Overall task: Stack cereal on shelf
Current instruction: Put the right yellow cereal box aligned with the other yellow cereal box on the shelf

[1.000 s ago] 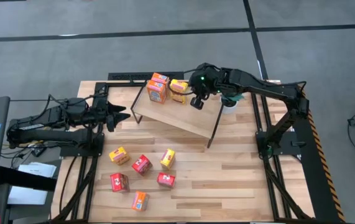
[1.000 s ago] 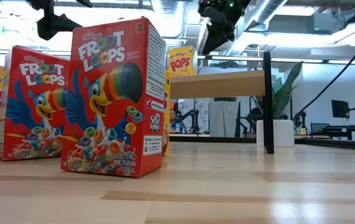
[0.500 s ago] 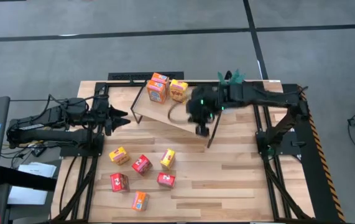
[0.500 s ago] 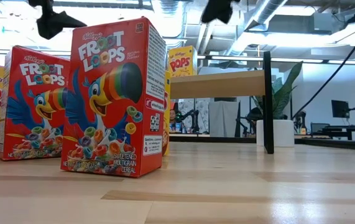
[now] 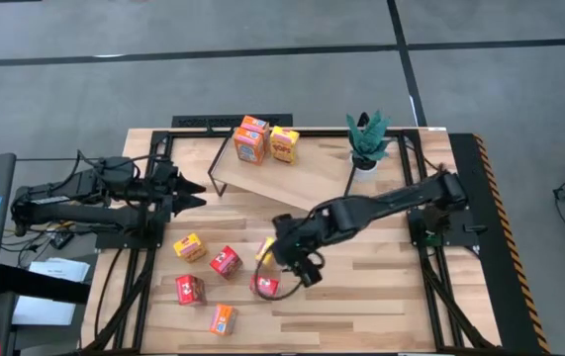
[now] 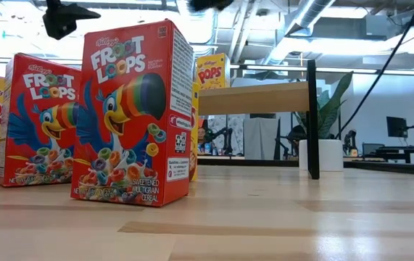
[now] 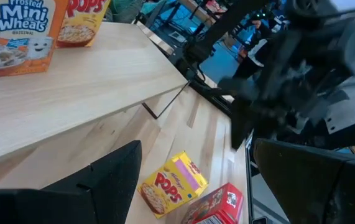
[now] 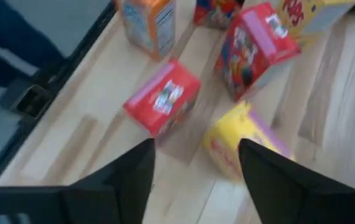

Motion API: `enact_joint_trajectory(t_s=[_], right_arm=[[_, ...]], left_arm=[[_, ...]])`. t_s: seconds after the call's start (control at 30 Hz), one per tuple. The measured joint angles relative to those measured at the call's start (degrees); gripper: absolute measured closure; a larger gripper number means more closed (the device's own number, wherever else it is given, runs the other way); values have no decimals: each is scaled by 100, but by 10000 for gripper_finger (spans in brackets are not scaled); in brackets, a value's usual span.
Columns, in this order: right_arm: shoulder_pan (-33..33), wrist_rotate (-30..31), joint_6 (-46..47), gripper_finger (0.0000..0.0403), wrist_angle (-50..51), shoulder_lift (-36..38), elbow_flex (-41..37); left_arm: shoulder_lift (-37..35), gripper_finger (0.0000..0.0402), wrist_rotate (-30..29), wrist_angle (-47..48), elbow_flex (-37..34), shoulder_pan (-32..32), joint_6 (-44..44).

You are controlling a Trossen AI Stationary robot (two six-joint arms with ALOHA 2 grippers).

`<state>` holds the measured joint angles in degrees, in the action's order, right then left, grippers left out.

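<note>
Three boxes stand on the shelf at upper centre of the high view, grouped at its far left corner: two orange and one yellow. Six more boxes lie loose on the table in the lower left of that view: a yellow one, a red one, a yellow one, a red one, a red one and an orange one.

Change noted: a second ago the right gripper was over the shelf beside the yellow box there, jaws nearly together. It has since swung across to the lower centre of the high view and now hangs above the loose group, close to the yellow and red boxes nearest it. Its jaws stand apart; the right wrist view shows both fingers spread with nothing between them, and boxes on the table beyond.

The left gripper waits at centre left of the high view, off the shelf's left end, jaws apart and empty, having shifted and turned slightly over the second.

Assessment: one placement appears complete and the right arm is starting the next pick, probably the nearer yellow or red box. About a third of the stock is shelved. Risk: the loose boxes lie close together, so a descent could nudge a neighbour.
</note>
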<state>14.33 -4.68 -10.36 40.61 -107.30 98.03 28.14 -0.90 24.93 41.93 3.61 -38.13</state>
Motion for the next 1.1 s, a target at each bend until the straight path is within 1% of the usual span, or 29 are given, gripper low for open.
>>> enact_joint_trajectory(t_s=[0.07, 0.13, 0.2, 0.3, 0.37, 0.43, 0.5, 0.6, 0.73, 0.87, 0.93, 1.0, 1.1], right_arm=[[-57, 17, -220, 119, 176, -101, -10], [-152, 18, -464, 109, 141, -265, 138], [-241, 25, -709, 104, 529, -334, 300], [-378, -5, -1083, 101, 493, -512, 664], [-455, 7, -1413, 100, 853, -657, 891], [-534, 9, -1651, 100, 842, -808, 1102], [-601, -7, -1830, 100, 1139, -974, 1284], [-656, -138, -1994, 100, 1257, -1141, 1442], [-665, -154, -2294, 100, 1389, -1343, 1523], [-702, -165, -2325, 100, 1335, -1485, 1531], [-715, -153, -2334, 100, 1552, -1538, 1514], [-751, -166, -2330, 100, 1384, -1569, 1527], [-815, -172, -2330, 100, 1484, -1637, 1527]], left_arm=[[-2, 101, -44, 4, 0, -12, -46], [-1, 101, -49, 9, 0, -12, -67], [-1, 101, -58, 10, 0, -16, -70], [0, 101, -95, 15, 2, -19, -70], [-2, 101, -100, 18, 2, -19, -70], [0, 101, -118, 44, 2, -19, -58], [-2, 101, -132, 76, 0, -19, -54], [0, 101, -174, 153, 0, -19, -51], [-2, 101, -267, 145, 0, -17, 41], [0, 101, -376, 146, 0, -17, 103], [-2, 101, -416, 146, 0, -17, 105], [0, 101, -443, 140, 0, -16, 105], [-2, 101, -447, 142, 0, -17, 105]])
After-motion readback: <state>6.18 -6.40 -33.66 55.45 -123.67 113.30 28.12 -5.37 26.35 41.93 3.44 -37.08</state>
